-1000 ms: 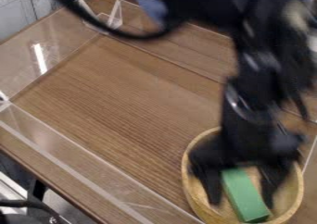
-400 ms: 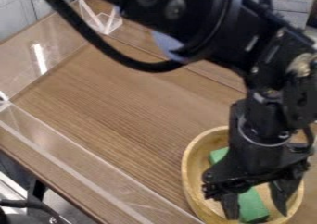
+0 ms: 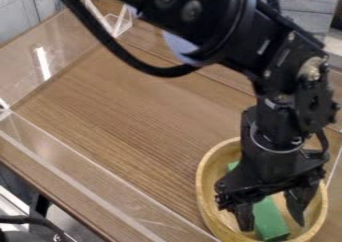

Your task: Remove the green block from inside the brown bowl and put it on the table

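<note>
Open hand (image 3: 271,210) over green block (image 3: 277,224)

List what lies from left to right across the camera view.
Clear plastic wall → bare table → brown bowl rim → gripper, open over the green block.

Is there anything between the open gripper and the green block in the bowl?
No. In the camera view the gripper stands open over the green block in the brown bowl; nothing else shows between them.
</note>
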